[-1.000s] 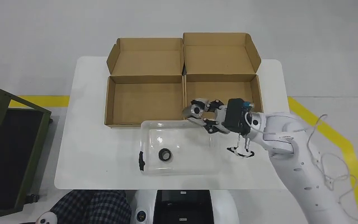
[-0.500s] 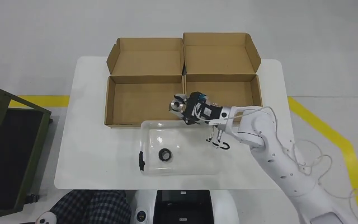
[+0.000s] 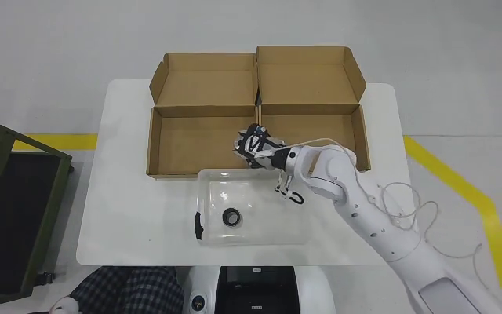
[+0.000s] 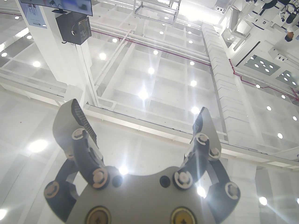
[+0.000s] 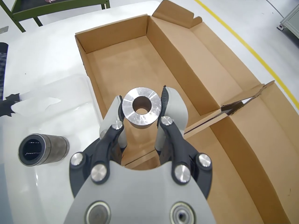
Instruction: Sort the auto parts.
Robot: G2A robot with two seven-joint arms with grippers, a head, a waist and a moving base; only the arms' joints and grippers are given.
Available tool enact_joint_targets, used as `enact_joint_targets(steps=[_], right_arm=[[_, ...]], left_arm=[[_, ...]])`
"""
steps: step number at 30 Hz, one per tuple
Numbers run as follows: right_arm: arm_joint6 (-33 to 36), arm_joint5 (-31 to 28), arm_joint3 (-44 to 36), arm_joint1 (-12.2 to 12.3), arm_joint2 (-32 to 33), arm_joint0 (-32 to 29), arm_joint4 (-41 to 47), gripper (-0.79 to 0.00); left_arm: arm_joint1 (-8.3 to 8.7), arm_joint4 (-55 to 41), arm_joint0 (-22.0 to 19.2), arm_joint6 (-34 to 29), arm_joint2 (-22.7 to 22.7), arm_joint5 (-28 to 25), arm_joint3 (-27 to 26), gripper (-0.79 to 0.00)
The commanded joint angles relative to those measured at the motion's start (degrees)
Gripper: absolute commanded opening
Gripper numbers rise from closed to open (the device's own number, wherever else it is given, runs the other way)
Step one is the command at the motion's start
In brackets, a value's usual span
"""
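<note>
Over the cardboard box (image 5: 140, 54), thick silvery ring (image 5: 127, 108), round bore

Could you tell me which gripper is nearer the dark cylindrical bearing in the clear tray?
Right. The right gripper, gripping a silver metal ring, hangs beside the tray holding the bearing; the left gripper faces the ceiling.
</note>
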Motion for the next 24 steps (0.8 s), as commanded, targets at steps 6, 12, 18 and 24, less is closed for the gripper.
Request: enact_joint_targets(steps=[6,12,18,24], right_arm=[[1.55,2.26,3.54,-1.65,-2.74,2.34,-0.63,-0.785],[4.39,4.41,5.0,-2.82,-4.13,3.84,-1.33,-0.785],[7.94,5.47,6.11,-3.76,-4.9,4.86,-1.17,-0.776],[10.08,6.44,7.02,-4.59,-5.51,5.55,-1.75,-0.717]], left_arm=[[0.0,0.0,0.0,0.0,0.0,0.0,0.0,0.0],[0.0,0.0,0.0,0.0,0.0,0.0,0.0,0.0],[0.0,0.0,0.0,0.0,0.0,0.0,0.0,0.0],[0.0,0.0,0.0,0.0,0.0,0.0,0.0,0.0]])
